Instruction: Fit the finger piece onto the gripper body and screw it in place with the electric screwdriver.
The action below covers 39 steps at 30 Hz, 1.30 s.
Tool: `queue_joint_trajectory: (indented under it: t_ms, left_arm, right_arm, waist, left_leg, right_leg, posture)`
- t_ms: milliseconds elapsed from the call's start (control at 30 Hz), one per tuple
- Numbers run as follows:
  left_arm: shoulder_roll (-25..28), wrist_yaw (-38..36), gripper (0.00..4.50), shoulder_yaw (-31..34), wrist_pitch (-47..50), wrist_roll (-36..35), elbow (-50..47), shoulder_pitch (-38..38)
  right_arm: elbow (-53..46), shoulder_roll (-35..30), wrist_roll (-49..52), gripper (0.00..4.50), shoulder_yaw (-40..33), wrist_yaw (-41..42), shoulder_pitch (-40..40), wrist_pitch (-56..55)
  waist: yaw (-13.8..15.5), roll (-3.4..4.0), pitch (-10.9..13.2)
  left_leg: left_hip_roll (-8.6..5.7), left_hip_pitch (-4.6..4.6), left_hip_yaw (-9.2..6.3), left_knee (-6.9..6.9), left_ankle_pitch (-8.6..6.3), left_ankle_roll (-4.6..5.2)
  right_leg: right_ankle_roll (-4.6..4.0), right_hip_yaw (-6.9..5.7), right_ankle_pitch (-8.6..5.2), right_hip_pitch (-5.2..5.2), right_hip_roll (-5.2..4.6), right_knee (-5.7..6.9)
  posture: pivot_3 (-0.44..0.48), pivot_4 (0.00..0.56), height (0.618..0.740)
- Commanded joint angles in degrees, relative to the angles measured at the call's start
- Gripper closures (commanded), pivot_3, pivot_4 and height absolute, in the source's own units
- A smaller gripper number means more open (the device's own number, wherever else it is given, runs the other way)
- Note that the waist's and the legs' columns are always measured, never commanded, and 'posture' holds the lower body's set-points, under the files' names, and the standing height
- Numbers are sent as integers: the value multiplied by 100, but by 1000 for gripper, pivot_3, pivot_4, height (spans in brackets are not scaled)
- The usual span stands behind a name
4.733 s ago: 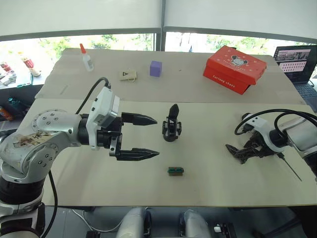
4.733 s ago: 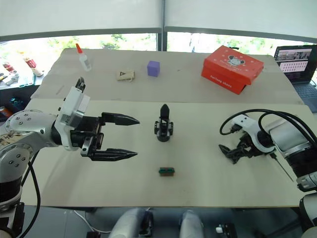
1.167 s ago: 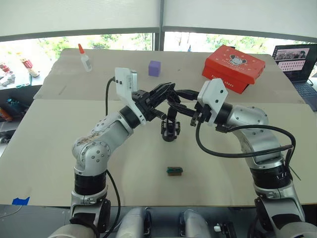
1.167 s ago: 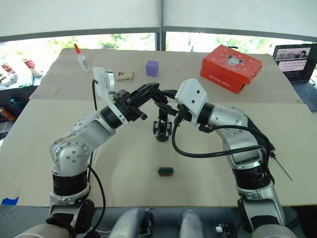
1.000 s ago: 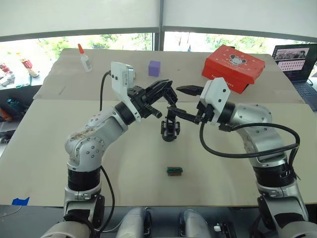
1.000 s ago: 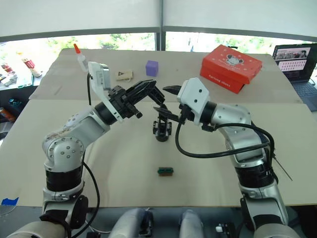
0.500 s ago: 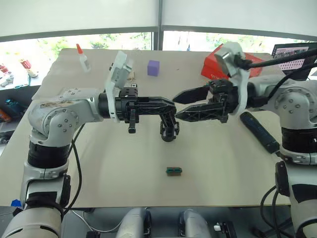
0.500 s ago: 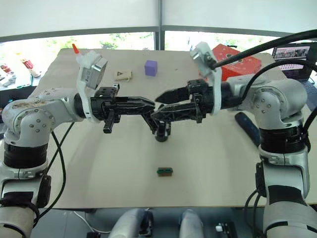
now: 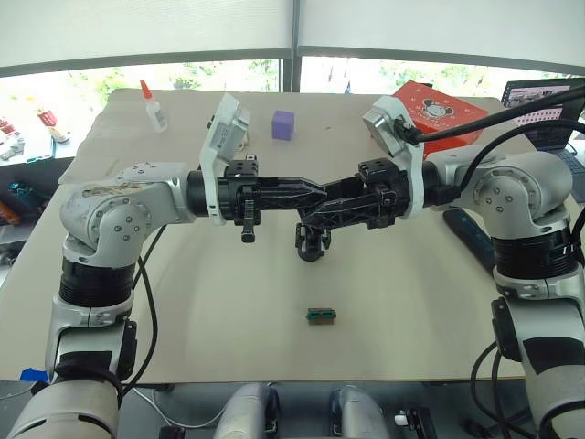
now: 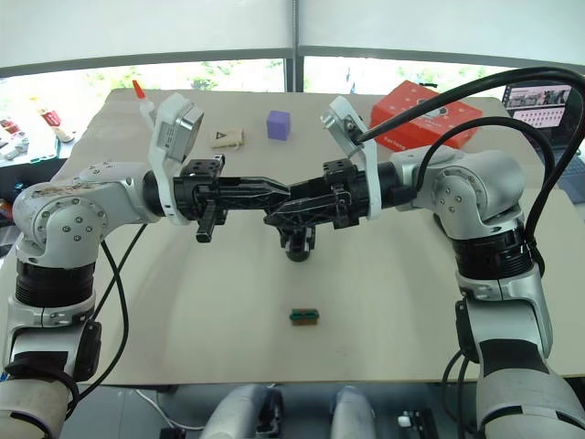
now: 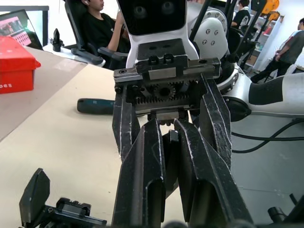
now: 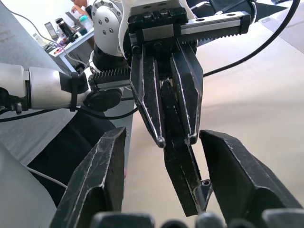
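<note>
Nearest, on the beige table (image 9: 183, 311): small green-and-black block (image 9: 322, 315), lying alone, well apart from the other parts.

Mid-table: gripper body (image 9: 312, 244), upright on its round base, directly below the two meeting grippers and untouched.

Above it: left gripper (image 9: 318, 194) and right gripper (image 9: 309, 216), tip to tip. Left fingers (image 12: 147, 95) narrow, pinched on the finger piece (image 12: 183, 171), held off the table with its tip projecting past them. Right fingers (image 12: 102, 175) half open, straddling the left fingers and the finger piece without touching either.

To the robot's right: electric screwdriver (image 11: 95, 105), flat on the table, partly hidden by the right arm.

Farther back: purple cube (image 9: 284, 124), small card with a triangle mark (image 10: 227, 137), glue bottle with an orange cap (image 9: 149, 101), and red box (image 9: 439, 105) with a cartoon print on the lid; side lettering cut to "oes" in the left wrist view.

At the far right edge: open laptop (image 9: 539, 91), screen text illegible.
</note>
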Motion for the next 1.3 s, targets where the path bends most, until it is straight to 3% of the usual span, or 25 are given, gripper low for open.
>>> queue_joint_trajectory:
  t_ms: [33, 400, 533, 1300]
  left_arm:
    - [-11, -5, 4500, 152, -29, -49, -114, -80]
    - [-93, 14, 4500, 173, 74, -60, 99, -212]
    - [-112, -22, 4500, 129, 32, 9, 119, -205]
    - [-12, -251, 4500, 126, 16, 160, 184, -227]
  right_arm:
    - [-173, 3, -44, 1813, -122, 105, -120, -243]
    - [-282, 10, -440, 1813, 97, 320, 55, -773]
    - [-241, 46, -466, 2963, 98, 369, -8, -798]
    - [-122, 127, -764, 2963, 100, 488, -86, -935]
  waist:
    - [-1, 0, 0]
    - [-6, 0, 0]
    - [-4, 0, 0]
    - [-9, 0, 0]
  left_leg:
    - [0, 0, 0, 0, 0, 0]
    - [0, 0, 1, 0, 0, 0]
    - [-1, 0, 1, 0, 0, 0]
    - [-1, 0, 1, 0, 0, 0]
  right_leg:
    - [0, 0, 0, 0, 0, 0]
    - [0, 0, 0, -1, 0, 0]
    - [0, 0, 0, -1, 0, 0]
    - [0, 0, 0, -1, 0, 0]
  posture:
    - [0, 150, 740]
    - [0, 150, 740]
    - [0, 150, 740]
    - [0, 150, 740]
